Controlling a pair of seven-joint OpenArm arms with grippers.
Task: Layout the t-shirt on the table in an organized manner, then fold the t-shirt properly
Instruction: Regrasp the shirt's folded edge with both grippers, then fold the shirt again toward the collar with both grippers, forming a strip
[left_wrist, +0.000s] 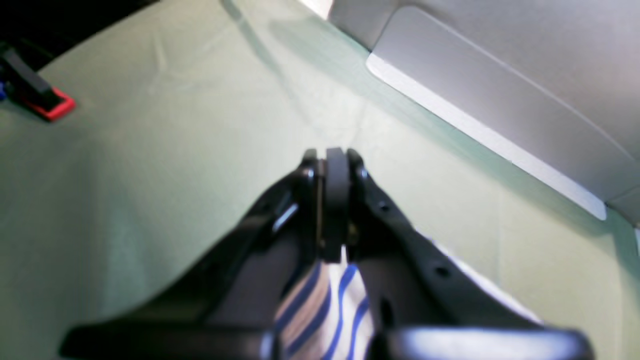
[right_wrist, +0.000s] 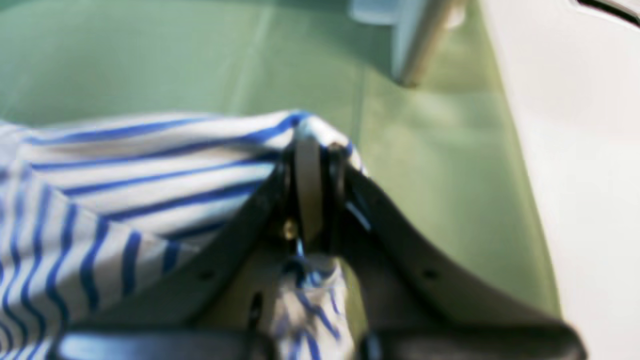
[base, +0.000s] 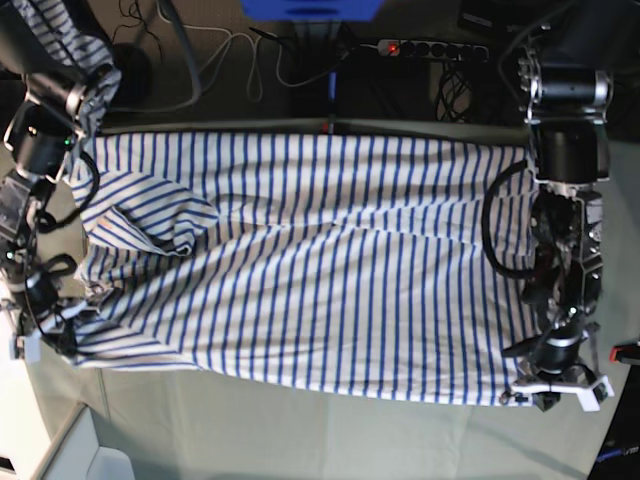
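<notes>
The t-shirt (base: 310, 270) lies spread across my worktop (base: 300, 430), its long axis running side to side in the base view, the blue stripes crossing that axis. One end sits by my left pincer (base: 555, 385) on that view's right, the other by my right pincer (base: 40, 340) on its left, where the cloth is bunched and folded over near the top corner. My left pincer is closed, jaws pressed together, with striped fabric (left_wrist: 325, 305) caught between the fingers behind the tips. My right pincer (right_wrist: 312, 150) is closed too, pinching a raised corner of the shirt (right_wrist: 125, 165) well above the green cloth. A red and black clamp (left_wrist: 45, 97) sits at the worktop's edge.
</notes>
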